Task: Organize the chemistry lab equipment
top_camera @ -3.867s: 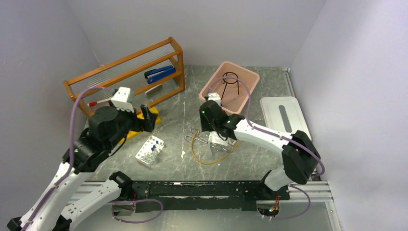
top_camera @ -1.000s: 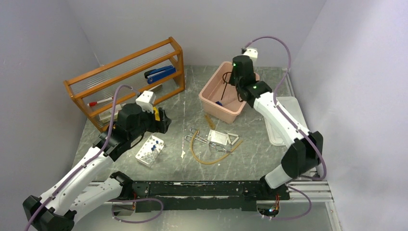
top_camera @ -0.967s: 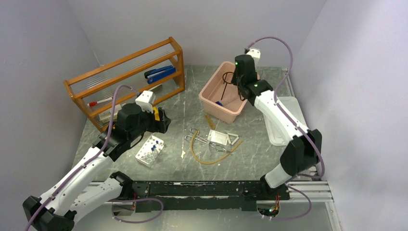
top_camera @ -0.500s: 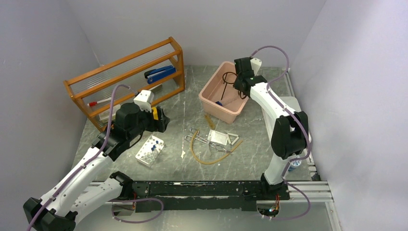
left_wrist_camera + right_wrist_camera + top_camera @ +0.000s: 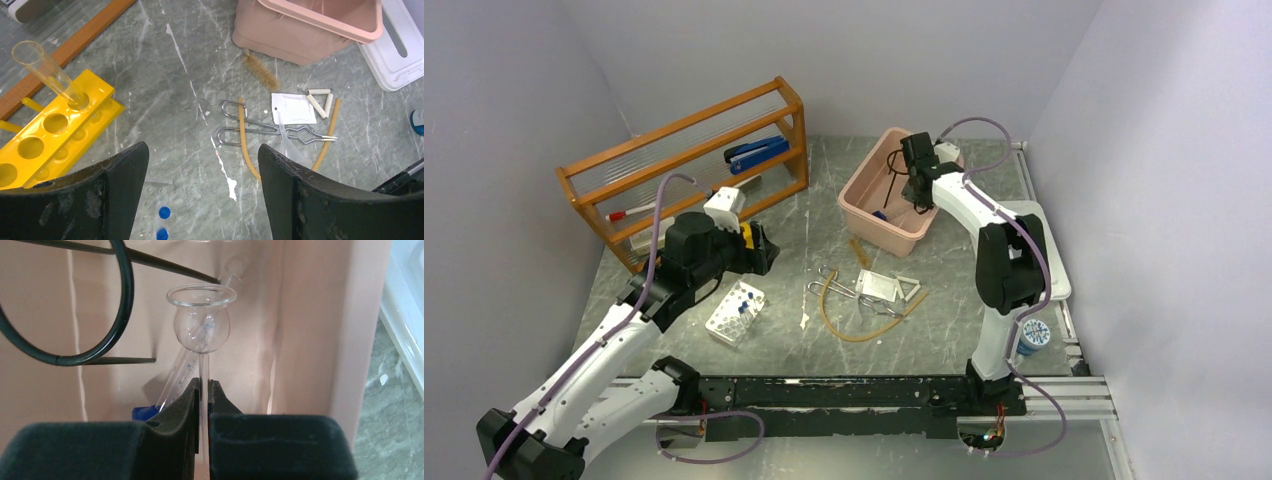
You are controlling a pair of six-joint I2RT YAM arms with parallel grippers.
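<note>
My right gripper is shut on the thin stem of a clear glass funnel; its round bulb stands just above the fingers. It hangs inside the pink bin, beside the black wire ring tripod and a graduated tube on a blue base. My left gripper is open and empty above the table. Beyond it lie the amber rubber tube, metal tongs, a white mesh square and a triangle. Blue-capped vials sit in a white tray.
A yellow rack holding one glass test tube stands left of my left gripper, in front of the orange wooden shelf. A bristle brush lies by the bin. A white lid and a blue-topped jar are at the right.
The right arm swung across to the pink bin and now holds the glass funnel inside it. The left arm has come down and a little sideways and stays open.
</note>
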